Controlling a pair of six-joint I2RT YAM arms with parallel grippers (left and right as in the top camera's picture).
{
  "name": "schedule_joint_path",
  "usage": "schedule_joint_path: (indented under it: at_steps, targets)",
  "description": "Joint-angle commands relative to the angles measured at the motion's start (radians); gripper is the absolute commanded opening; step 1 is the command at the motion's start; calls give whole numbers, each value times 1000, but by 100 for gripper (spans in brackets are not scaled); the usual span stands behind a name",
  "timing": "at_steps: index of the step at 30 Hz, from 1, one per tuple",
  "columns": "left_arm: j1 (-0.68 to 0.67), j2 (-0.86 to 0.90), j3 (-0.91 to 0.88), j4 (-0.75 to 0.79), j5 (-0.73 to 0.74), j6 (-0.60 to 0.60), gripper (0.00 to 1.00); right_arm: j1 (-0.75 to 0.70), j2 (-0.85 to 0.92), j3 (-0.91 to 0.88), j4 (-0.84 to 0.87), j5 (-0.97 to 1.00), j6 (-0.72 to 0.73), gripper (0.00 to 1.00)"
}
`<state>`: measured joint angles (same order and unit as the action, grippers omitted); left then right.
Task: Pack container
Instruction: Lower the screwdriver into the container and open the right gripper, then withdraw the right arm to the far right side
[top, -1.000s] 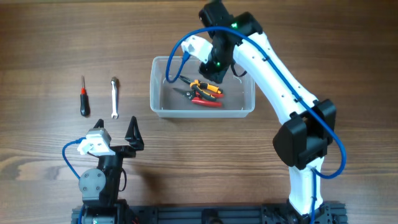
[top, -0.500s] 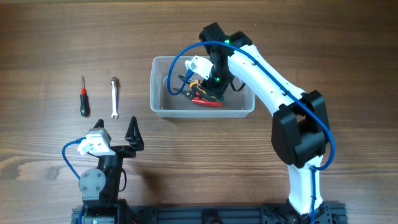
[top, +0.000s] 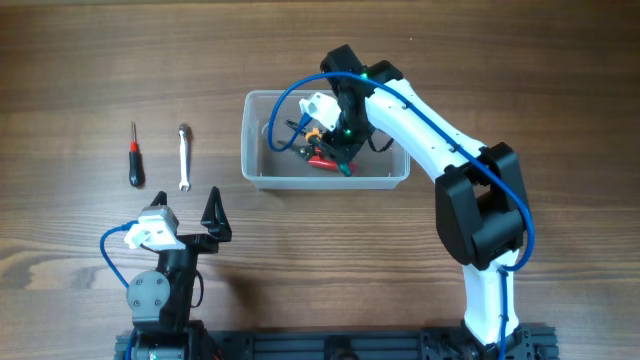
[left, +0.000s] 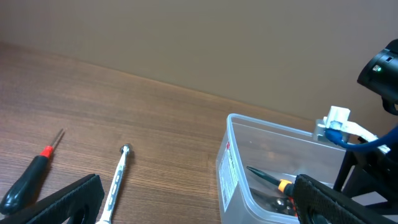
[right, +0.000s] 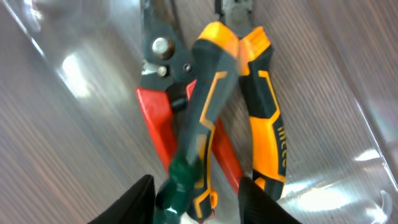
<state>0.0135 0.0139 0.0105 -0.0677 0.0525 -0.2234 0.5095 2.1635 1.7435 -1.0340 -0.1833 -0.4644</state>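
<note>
The clear plastic container (top: 250, 140) stands at the table's middle; its near corner shows in the left wrist view (left: 233, 168). Inside lie orange-and-black pliers (right: 264, 106) and red-handled cutters (right: 155, 118). My right gripper (top: 340, 150) is lowered into the container with its jaws (right: 196, 199) spread apart. A green-handled tool (right: 180, 186), blurred, lies between them over the pliers. My left gripper (top: 185, 222) is open and empty near the front left; its fingers frame the left wrist view (left: 193, 205).
A silver wrench (top: 184, 157) and a black-and-red screwdriver (top: 135, 160) lie side by side on the table left of the container. Both also show in the left wrist view, the wrench (left: 118, 177) and the screwdriver (left: 34, 177).
My right gripper has come down from above the container's far rim into the container, over the pliers. A green-handled tool now lies among the tools there. The left arm has not moved.
</note>
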Motion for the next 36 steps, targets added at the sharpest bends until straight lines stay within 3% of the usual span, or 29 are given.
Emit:
schedule_joint_path:
  at_steps: [1,9,12,14,16,18,29,36]
  targets:
    - [6,-6,-5,-5,-2,-10,100,-11,23,79,-3,1,93,50]
    - [6,-6,-5,-5,-2,-10,100,-53,17,338,-114,34,135,56]
    - [6,-6,-5,-5,-2,-10,100,-74,13,444,-178,42,158,62]
    - [6,-6,-5,-5,-2,-10,100,-89,6,505,-212,77,206,70]
    - [6,-6,-5,-5,-2,-10,100,-111,-6,587,-249,154,275,90]
    - [6,-6,-5,-5,-2,-10,100,-132,-28,637,-265,229,337,100]
    - [6,-6,-5,-5,-2,-10,100,-342,-175,681,-391,533,683,100]
    - [6,-6,-5,-5,-2,-10,100,-532,-183,669,-481,523,768,100]
